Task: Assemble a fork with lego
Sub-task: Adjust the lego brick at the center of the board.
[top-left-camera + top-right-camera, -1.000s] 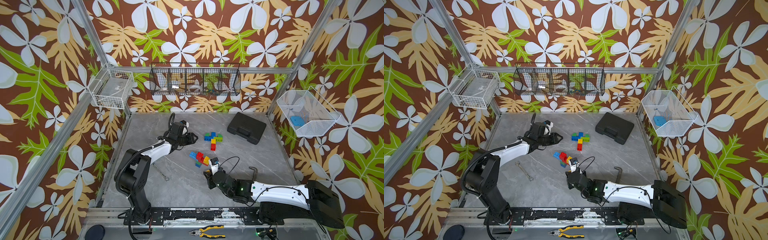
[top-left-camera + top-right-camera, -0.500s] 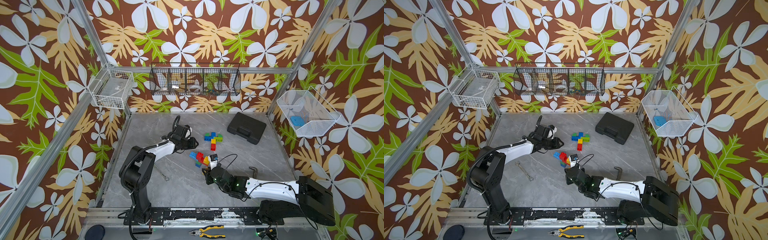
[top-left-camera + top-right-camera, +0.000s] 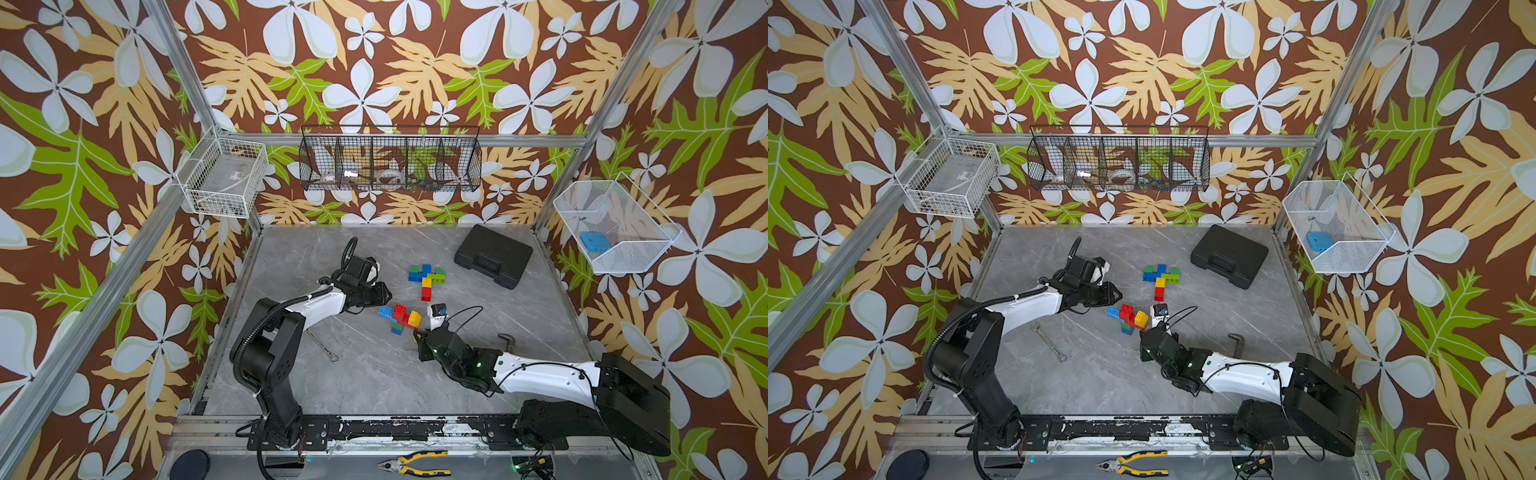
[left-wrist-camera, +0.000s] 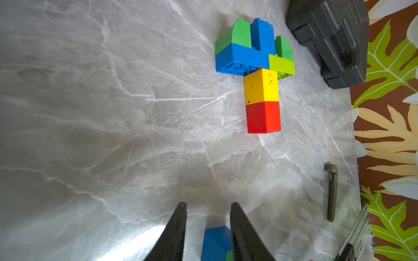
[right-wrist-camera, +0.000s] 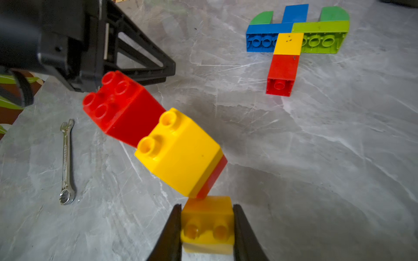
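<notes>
Lego lies in two groups near the middle of the grey marbled tabletop point(image 3: 365, 386). Higher in a top view sits a flat T-shaped build point(image 3: 427, 277) of seven chunky plastic bricks: two blue, two rounded dark green, one long lime, one yellow and one red. Its red-and-yellow stem points down the frame. Just below it and slightly left is a smaller loose cluster point(image 3: 400, 316) showing blue, red, yellow and green bricks. I cannot count them exactly, since some hide under others.

That cluster is what the next move turns on, by my reading. It lies between the two pincers, its long axis running from upper left to lower right in both top views. The right gripper point(image 5: 207, 206) comes in from the lower right and is pressed onto a small yellow square brick point(image 5: 207, 226) at the cluster's lower right end, so this arm has hold. The left gripper point(image 4: 208, 204) hangs at the upper left end with its jaws a little apart and a blue brick point(image 4: 214, 240) just under and between them. One side shows a gap, so I judge the brick not yet pinched.

Also on the table are one silver spanner point(image 3: 322, 347), one black plastic case point(image 3: 492, 255) and one dark L-shaped metal piece point(image 3: 508, 341).
</notes>
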### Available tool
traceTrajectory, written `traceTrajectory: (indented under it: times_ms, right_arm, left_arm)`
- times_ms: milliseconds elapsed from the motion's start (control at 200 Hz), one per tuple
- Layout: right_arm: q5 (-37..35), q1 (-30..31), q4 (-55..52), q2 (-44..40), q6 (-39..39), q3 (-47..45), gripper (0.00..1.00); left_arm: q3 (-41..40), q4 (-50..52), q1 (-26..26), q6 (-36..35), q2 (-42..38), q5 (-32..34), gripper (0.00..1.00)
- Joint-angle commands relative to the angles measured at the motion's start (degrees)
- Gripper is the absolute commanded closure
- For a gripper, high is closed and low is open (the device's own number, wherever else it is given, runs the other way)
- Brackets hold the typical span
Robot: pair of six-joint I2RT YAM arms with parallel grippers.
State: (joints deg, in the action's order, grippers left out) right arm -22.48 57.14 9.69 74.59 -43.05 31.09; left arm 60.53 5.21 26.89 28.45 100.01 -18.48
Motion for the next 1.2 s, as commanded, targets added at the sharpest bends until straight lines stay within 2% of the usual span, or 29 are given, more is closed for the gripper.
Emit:
traceTrajectory:
  times_ms: [0, 741, 1191]
  right_arm:
    - [0.5, -1.2, 0.1, -0.5, 1.2, 0.0, 1.0]
    - [9.6, -11.0, 5.3, 3.1, 8.0, 2.8, 1.0]
    - [15.3, -12.5, 6.4, 8.1, 13.4, 7.6, 1.0]
  left_arm:
    - [-1.3, -0.1, 0.1, -0.1, -1.1, -0.2, 0.65]
    - [-14.9, -2.5, 2.7, 3.1, -12.2, -0.5, 0.66]
    - [-20.8, -2.7, 4.7, 5.5, -20.0, 0.0, 0.66]
